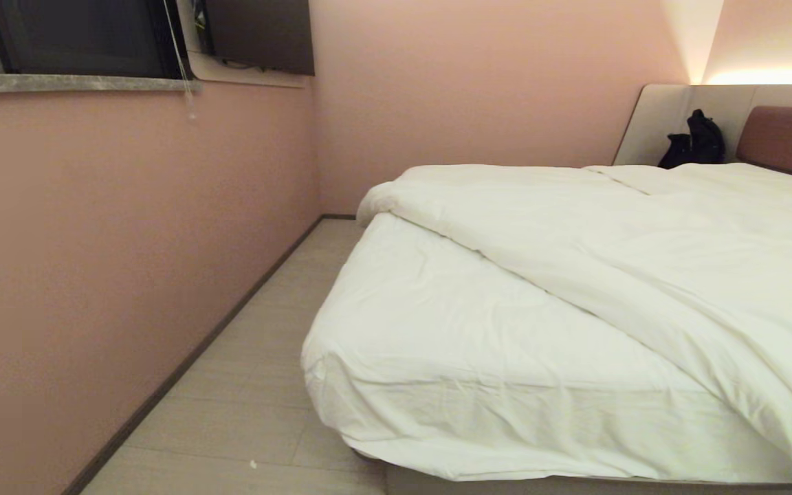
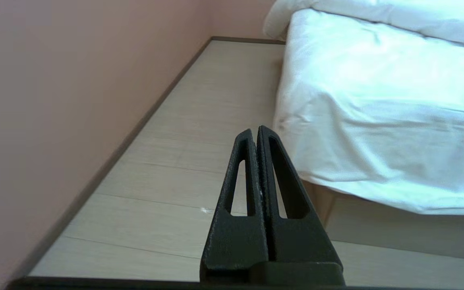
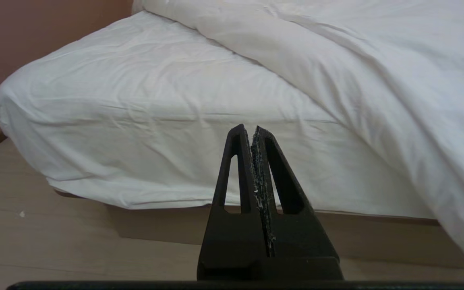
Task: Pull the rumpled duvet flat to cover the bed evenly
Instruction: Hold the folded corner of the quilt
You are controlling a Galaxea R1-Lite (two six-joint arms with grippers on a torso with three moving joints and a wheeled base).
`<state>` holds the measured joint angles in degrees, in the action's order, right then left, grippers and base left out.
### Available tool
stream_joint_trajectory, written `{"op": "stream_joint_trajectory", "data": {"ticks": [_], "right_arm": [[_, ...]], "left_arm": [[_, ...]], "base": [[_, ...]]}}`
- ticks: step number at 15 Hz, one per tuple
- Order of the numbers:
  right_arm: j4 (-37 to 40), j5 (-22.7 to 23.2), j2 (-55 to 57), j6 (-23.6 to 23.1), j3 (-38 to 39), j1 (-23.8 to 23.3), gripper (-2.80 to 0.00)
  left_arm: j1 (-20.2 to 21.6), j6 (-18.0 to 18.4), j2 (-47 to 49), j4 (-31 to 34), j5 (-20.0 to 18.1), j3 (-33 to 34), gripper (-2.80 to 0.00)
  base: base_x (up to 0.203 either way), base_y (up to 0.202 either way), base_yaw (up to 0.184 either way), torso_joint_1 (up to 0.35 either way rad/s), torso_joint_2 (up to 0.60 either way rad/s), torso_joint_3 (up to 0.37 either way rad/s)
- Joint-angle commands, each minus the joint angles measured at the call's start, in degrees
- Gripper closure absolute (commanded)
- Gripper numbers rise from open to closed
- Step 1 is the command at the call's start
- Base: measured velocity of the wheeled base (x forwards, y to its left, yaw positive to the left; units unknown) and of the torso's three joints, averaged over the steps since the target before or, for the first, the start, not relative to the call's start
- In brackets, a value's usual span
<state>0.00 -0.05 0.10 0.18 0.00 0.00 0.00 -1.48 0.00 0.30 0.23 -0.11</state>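
Observation:
The puffy white duvet [image 1: 643, 240] lies askew across the bed [image 1: 478, 357], its folded edge running diagonally from the far left corner to the near right, where it hangs over the foot. The near left part of the white-sheeted mattress is bare. The reddish-brown headboard [image 1: 791, 141] shows at the far right. Neither arm appears in the head view. My left gripper [image 2: 255, 129] is shut and empty, low above the floor beside the bed's near corner. My right gripper [image 3: 248, 128] is shut and empty, facing the foot of the bed [image 3: 183, 161], with the duvet [image 3: 377, 80] draped to its right.
A pink wall [image 1: 114, 275] runs along the left, leaving a narrow strip of pale wood floor [image 1: 258, 371] between it and the bed. A dark window [image 1: 80, 34] and a wall-mounted screen [image 1: 258, 34] sit high on the walls. A black bag [image 1: 695, 141] rests by the headboard panel.

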Motion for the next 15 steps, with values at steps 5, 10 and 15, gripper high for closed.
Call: {"op": "stream_joint_trajectory", "data": {"ticks": [5,10,15], "right_arm": [[0.0,0.0,0.0,0.0,0.0,0.0,0.00],[0.0,0.0,0.0,0.0,0.0,0.0,0.00],[0.0,0.0,0.0,0.0,0.0,0.0,0.00]], "left_arm": [[0.0,0.1,0.1,0.0,0.0,0.0,0.00],[0.0,0.2,0.0,0.0,0.0,0.0,0.00],[0.0,0.4,0.1,0.0,-0.1,0.0,0.00]], "base": [[0.000,-0.193,0.000,0.004,0.00,0.001],[0.000,-0.192,0.000,0.005,0.00,0.004],[0.000,-0.195,0.000,0.002,0.00,0.002]]}}
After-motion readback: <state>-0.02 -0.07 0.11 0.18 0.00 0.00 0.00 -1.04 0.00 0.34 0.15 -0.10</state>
